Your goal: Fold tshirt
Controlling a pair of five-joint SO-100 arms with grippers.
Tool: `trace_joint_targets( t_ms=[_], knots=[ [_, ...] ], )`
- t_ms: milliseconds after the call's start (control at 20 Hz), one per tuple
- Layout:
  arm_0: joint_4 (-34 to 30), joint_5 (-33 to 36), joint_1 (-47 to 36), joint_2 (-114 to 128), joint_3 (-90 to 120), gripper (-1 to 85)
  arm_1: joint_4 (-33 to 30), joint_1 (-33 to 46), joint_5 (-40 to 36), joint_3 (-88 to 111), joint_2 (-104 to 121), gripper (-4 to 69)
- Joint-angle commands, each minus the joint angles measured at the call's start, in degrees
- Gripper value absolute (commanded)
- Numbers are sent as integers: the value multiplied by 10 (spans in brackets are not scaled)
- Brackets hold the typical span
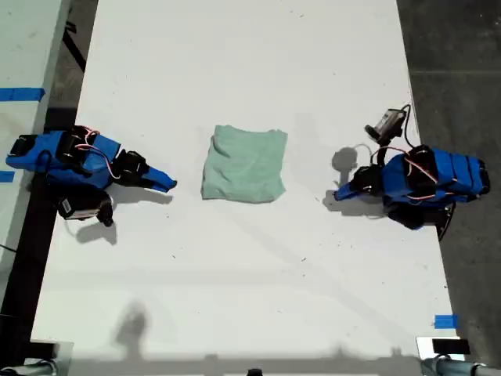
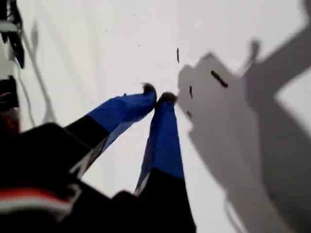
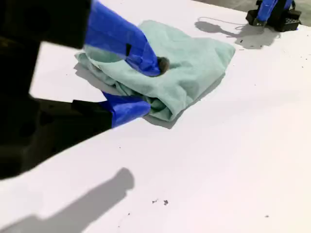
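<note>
The tshirt [image 1: 244, 164] is a pale mint-green cloth folded into a small, roughly square bundle in the middle of the white table [image 1: 250, 298]. My second gripper [image 1: 168, 186] rests at the exterior view's left, a short gap from the bundle's near corner. In the second wrist view it [image 3: 154, 86] is open, and the tshirt [image 3: 194, 63] shows beyond its blue fingers with nothing between them. My first gripper [image 1: 338, 194] sits at the exterior view's right, apart from the cloth. Its tips [image 2: 158, 94] are shut over bare table, holding nothing.
The first arm [image 3: 274, 17] shows far behind the tshirt in the second wrist view. A blue tape mark [image 1: 445, 321] sits near the table's edge at the exterior view's lower right. Another pale table [image 1: 23, 47] stands past a dark gap at that view's left.
</note>
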Motion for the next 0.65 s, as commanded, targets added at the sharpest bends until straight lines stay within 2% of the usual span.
trace_joint_targets(
  t_ms=[0,50,600],
  knots=[
    [7,59,20,55,4,118,5,4,-319,-4,6,49],
    [8,55,23,55,4,118,8,3,-375,-6,7,41],
    [8,55,23,55,4,118,11,1,-366,-6,7,37]
  ],
)
